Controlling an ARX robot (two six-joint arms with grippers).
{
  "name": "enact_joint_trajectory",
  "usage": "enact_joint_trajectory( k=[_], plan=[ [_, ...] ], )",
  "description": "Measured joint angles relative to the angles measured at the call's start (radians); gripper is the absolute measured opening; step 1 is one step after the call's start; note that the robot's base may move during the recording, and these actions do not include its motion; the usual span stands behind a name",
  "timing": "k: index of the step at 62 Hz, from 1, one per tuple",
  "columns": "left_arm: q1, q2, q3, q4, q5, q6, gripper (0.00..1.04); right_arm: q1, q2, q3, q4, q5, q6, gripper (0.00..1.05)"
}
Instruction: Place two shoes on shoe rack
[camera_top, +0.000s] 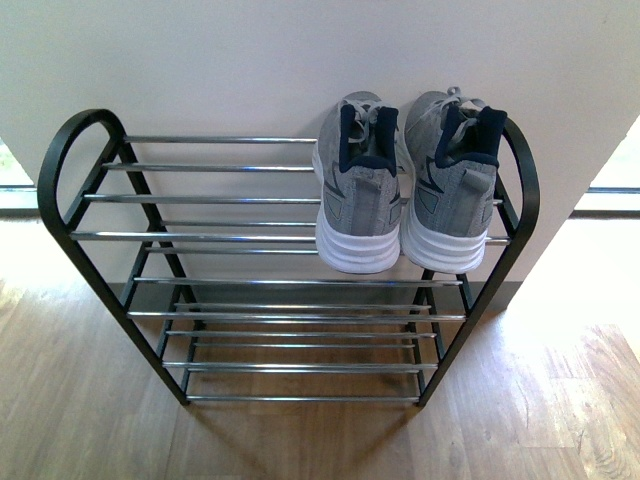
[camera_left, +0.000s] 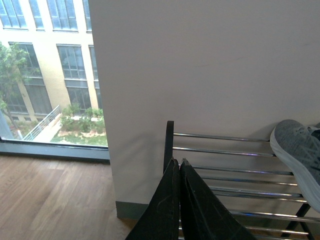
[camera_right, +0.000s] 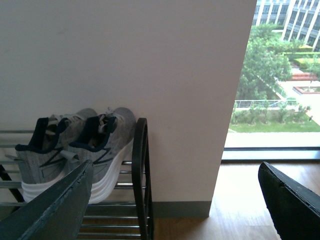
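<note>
Two grey knit shoes with thick white soles stand side by side on the right end of the shoe rack's top tier, heels toward me: the left shoe (camera_top: 360, 190) and the right shoe (camera_top: 452, 185). The shoe rack (camera_top: 200, 237) has black arched side frames and chrome bars. In the right wrist view both shoes (camera_right: 75, 150) rest by the rack's black end frame (camera_right: 141, 175). My right gripper (camera_right: 175, 200) is open, holding nothing. My left gripper (camera_left: 179, 162) is shut with nothing in it, near the rack's other end (camera_left: 170, 145); one shoe's toe (camera_left: 297, 150) shows there.
The rack stands on a wooden floor (camera_top: 300, 440) against a pale wall (camera_top: 250, 60) with a grey skirting (camera_right: 182, 209). Floor-level windows (camera_left: 45, 75) flank the wall on both sides. Lower tiers (camera_top: 300, 340) of the rack hold nothing.
</note>
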Motion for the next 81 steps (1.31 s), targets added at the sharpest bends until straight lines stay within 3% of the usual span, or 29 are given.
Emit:
enact_joint_trajectory(
  k=[21,48,54,81],
  plan=[
    [0.000,0.000,0.000,0.000,0.000,0.000,0.01,0.000,0.000,0.000,0.000,0.000,0.000,0.95],
    [0.000,0.000,0.000,0.000,-0.003,0.000,0.75,0.000,0.000,0.000,0.000,-0.003,0.000,0.95],
    [0.000,-0.001,0.000,0.000,-0.002,0.000,0.96,0.000,0.000,0.000,0.000,-0.002,0.000,0.95],
    [0.001,-0.001,0.000,0.000,0.001,0.002,0.95,0.000,0.000,0.000,-0.002,0.002,0.000,0.95]
  ],
)
